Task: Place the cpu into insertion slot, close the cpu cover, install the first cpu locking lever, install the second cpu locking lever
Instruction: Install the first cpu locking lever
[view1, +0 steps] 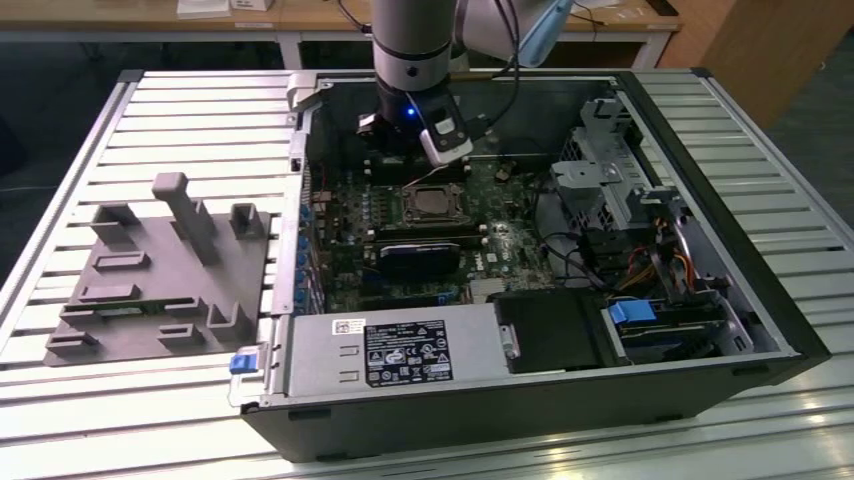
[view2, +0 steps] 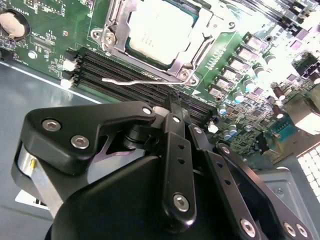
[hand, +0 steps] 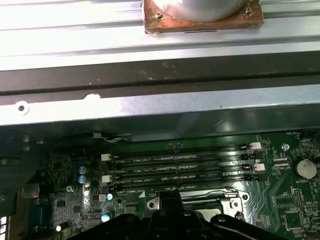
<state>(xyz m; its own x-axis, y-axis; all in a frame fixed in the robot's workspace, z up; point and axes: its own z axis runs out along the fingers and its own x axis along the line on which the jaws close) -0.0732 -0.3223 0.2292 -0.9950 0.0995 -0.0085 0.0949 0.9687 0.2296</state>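
Exterior view, from its left: grey moulded tray (view1: 160, 275) on the slatted bench (view1: 200, 120), just beside an open computer case (view1: 534, 420). Inside the case, a motherboard (view1: 521, 245) lying flat, a power supply (view1: 387, 352) along the near wall, and a drive cage (view1: 607, 180) toward the exterior view's right. Near the board's middle, the socket (view1: 404, 192) with the chip (view1: 430, 204) seated in it. Over the board just behind the socket, the arm (view1: 411, 50), reaching straight down.

Second wrist view: black fingers (view2: 172, 117), seemingly pressed together at the tips with nothing pinched, poised above the long memory slots (view2: 125, 67). Beyond those slots, the chip lying square in its socket, with the cover (view2: 202, 40) apparently folded flat around its edges. Between fingertips and socket, 1 thin wire lever (view2: 135, 79), judged unlatched. Long axis at a slant to the memory slots and to the socket's near edge. Close to the fingertips, though contact impossible to confirm. Whereabouts of a 2nd lever not clear.

First wrist view: same fingers low over the socket's edge, memory slots beyond, then the case's metal wall (hand: 160, 107).
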